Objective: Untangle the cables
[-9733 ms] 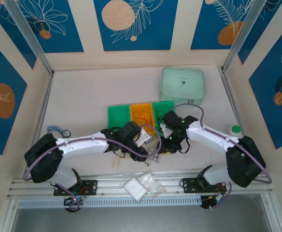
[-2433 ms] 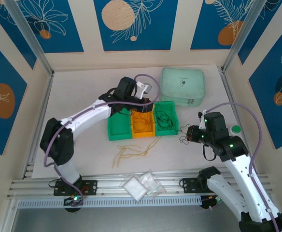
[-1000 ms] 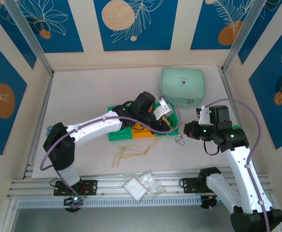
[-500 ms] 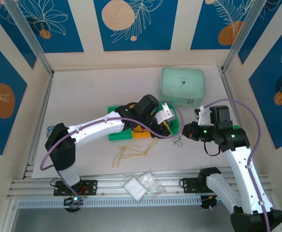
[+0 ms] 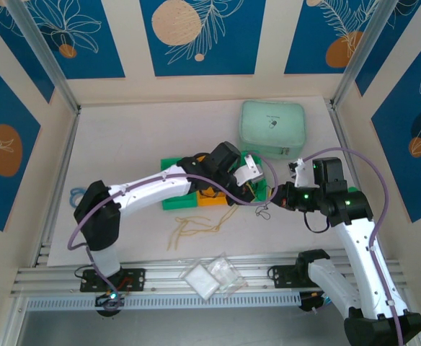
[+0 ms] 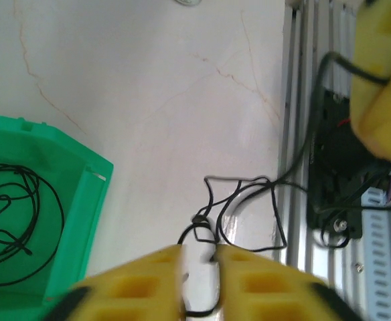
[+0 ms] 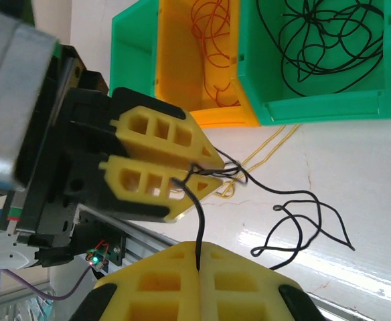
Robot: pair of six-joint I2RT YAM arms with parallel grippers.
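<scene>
A black cable (image 5: 265, 211) hangs in loops between my two grippers, above the table just right of the bins. My left gripper (image 5: 261, 190) is shut on one end of it; its yellow fingers (image 7: 162, 134) pinch the strand at their tips. The knot (image 6: 197, 219) sits just ahead of the left gripper (image 6: 199, 253). My right gripper (image 7: 199, 249) is shut on the other end, and the slack (image 7: 306, 193) droops to the table. More black cables lie in the green bin (image 7: 383, 67), orange ones in the orange bin (image 7: 172, 60). Pale yellow cables (image 5: 196, 229) lie loose on the table.
A second green bin (image 5: 171, 198) stands left of the orange one. A mint zip case (image 5: 272, 128) lies at the back. Clear plastic bags (image 5: 212, 275) rest on the front rail. A small blue and black item (image 5: 76, 193) lies at the far left.
My left gripper has moved right over the bins to the right gripper and closed on the black cable hanging from it. The right arm has moved up.
</scene>
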